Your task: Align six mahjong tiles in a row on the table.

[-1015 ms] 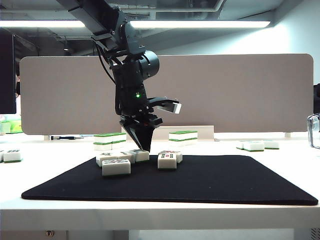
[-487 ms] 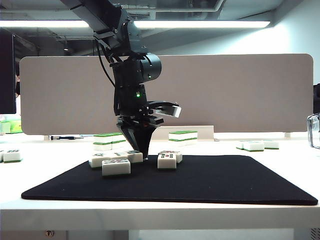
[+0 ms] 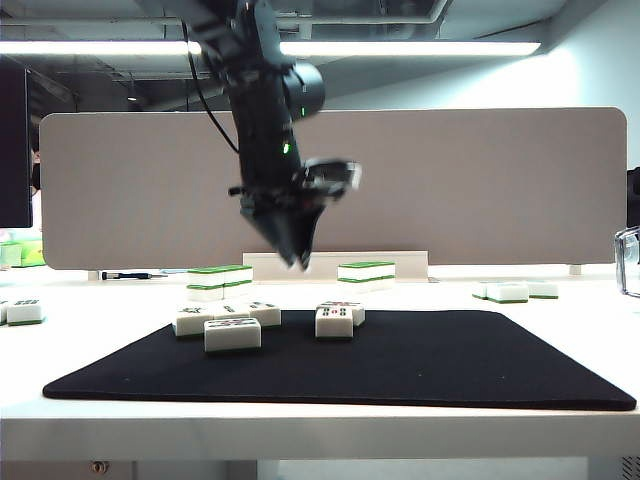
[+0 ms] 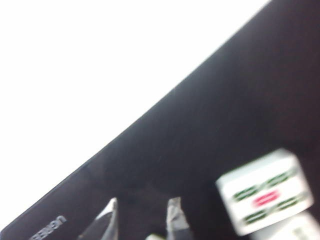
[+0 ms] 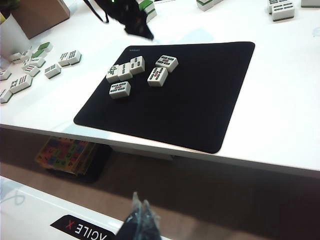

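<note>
White table, black mat, grey divider behind. Tiles cluster far-left on the mat, unaligned. Left gripper hovers above them, slightly open, empty; right gripper closed, off-table.

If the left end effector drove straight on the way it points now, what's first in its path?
Probably the black mat: the left end effector, slightly open and empty, hangs tilted above the tiles. Depth is unclear, so a tile could come first.
</note>
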